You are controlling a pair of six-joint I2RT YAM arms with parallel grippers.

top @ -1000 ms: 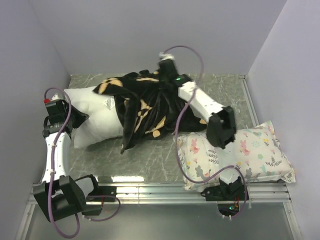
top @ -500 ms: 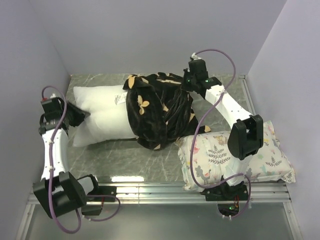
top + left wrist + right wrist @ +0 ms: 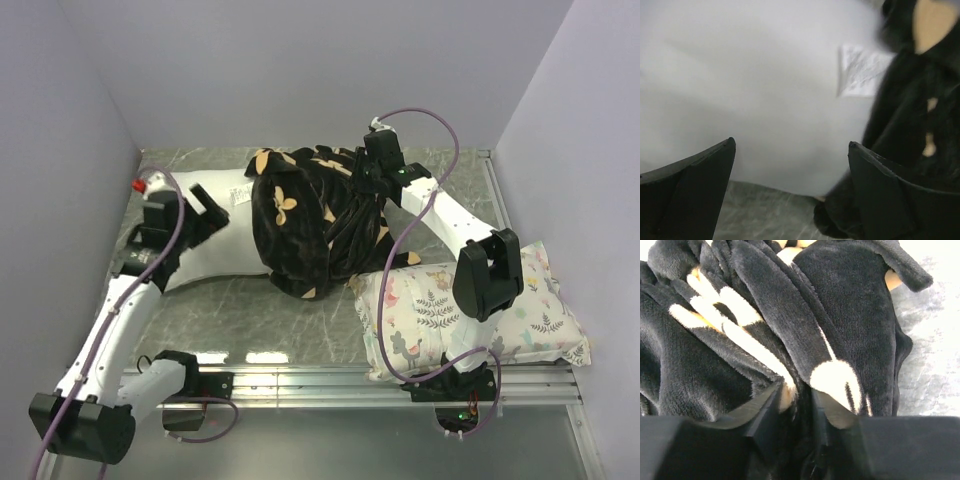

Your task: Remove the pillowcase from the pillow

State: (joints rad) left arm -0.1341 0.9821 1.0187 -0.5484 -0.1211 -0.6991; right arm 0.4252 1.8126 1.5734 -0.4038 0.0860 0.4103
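The black plush pillowcase with tan flowers lies bunched over the right end of the white pillow. The pillow's left part is bare, with a paper label on it. My left gripper hovers open over that bare part, beside the fabric's edge; nothing sits between its fingers. My right gripper is pressed into the top right of the pillowcase. Its jaws stand a little apart, with a fold of black fabric still lying between them.
A smaller floral-print pillow lies at the front right, under the right arm's elbow. Grey marbled tabletop shows in front of the pillows. Purple walls close in the left, back and right; a metal rail runs along the near edge.
The pillowcase was dragged right, baring more pillow. My left gripper let go, opened wide and swung right over the pillow. My right gripper's jaws have parted.
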